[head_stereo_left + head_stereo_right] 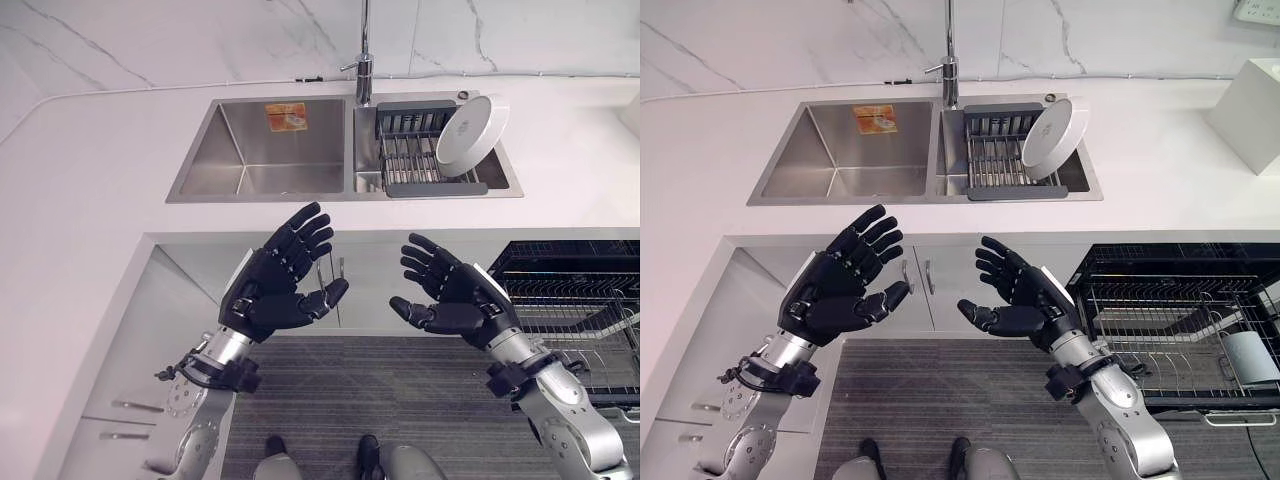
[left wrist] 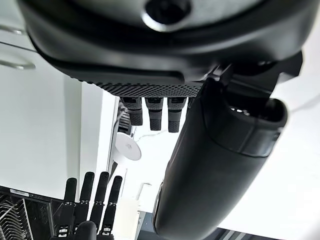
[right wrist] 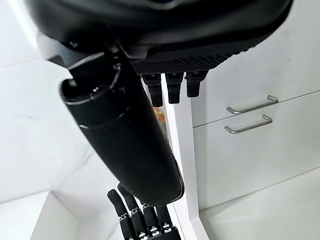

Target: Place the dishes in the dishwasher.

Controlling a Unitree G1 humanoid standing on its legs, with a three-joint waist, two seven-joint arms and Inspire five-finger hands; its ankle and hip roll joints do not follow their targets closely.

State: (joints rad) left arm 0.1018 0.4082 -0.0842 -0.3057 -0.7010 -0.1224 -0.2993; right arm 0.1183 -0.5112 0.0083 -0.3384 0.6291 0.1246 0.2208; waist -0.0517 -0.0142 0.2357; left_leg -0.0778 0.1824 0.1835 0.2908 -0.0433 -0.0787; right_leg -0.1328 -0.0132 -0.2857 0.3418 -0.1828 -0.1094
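We see the round white plate (image 1: 470, 135) tilted in the dark sink rack (image 1: 410, 150), upper right, above our nearer right hand (image 1: 455, 295); left hand (image 1: 280, 285) likewise shows released, empty fingers.

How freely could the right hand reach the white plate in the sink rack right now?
Probably freely: the right hand is open and empty, and the white plate leans exposed in the rack, with nothing between them but bare counter edge.

Faucet (image 1: 364, 60) behind sink (image 1: 280, 150); white box (image 1: 1252, 112) on counter (image 1: 700, 150).
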